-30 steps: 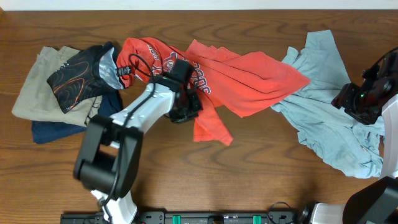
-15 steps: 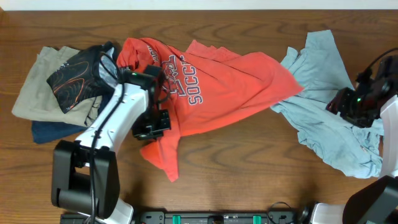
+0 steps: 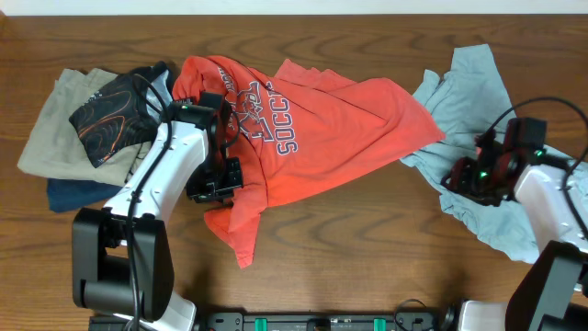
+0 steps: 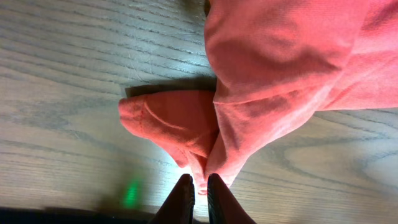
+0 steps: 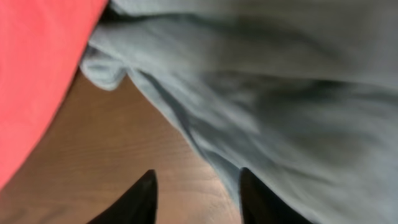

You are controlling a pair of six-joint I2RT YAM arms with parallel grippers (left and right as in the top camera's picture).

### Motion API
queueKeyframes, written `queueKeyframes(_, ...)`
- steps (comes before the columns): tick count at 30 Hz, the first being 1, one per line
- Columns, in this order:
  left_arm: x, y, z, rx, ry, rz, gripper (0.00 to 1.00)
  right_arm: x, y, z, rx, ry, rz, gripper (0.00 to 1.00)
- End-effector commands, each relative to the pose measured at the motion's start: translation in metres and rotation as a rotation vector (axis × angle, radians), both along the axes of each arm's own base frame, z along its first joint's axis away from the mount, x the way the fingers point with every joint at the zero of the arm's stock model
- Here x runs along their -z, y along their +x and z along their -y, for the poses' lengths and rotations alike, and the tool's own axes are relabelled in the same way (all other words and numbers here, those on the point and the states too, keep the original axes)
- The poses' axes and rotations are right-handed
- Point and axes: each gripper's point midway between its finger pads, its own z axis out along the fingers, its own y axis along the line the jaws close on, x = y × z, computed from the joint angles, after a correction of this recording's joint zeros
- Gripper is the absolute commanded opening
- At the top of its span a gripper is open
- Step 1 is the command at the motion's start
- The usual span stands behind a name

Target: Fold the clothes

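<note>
Pinching a fold of the crumpled coral-red T-shirt (image 3: 340,129), which lay across the middle of the brown wooden surface (image 3: 367,248), the left end effector (image 4: 200,191) had its jaws nearly together. Right end effector (image 5: 198,198) stood open above the edge of the rumpled pale blue-grey shirt (image 3: 478,110).

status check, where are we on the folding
Left hand pinched shut on red shirt hem. Right hand open, low beside blue shirt. Red shirt crumpled, unfolded, corner touching blue shirt.
</note>
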Motion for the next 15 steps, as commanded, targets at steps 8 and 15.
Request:
queueKeyframes(8, -0.004, -0.003, 0.012, -0.008, -0.076, -0.011, 0.11, 0.033, -0.003, -0.053, -0.176, 0.084, 0.137, 0.28)
queueKeyframes(15, 0.001, -0.011, 0.013, -0.012, -0.088, -0.038, 0.31, 0.042, 0.011, 0.027, 0.048, -0.307, 0.128, 0.44)
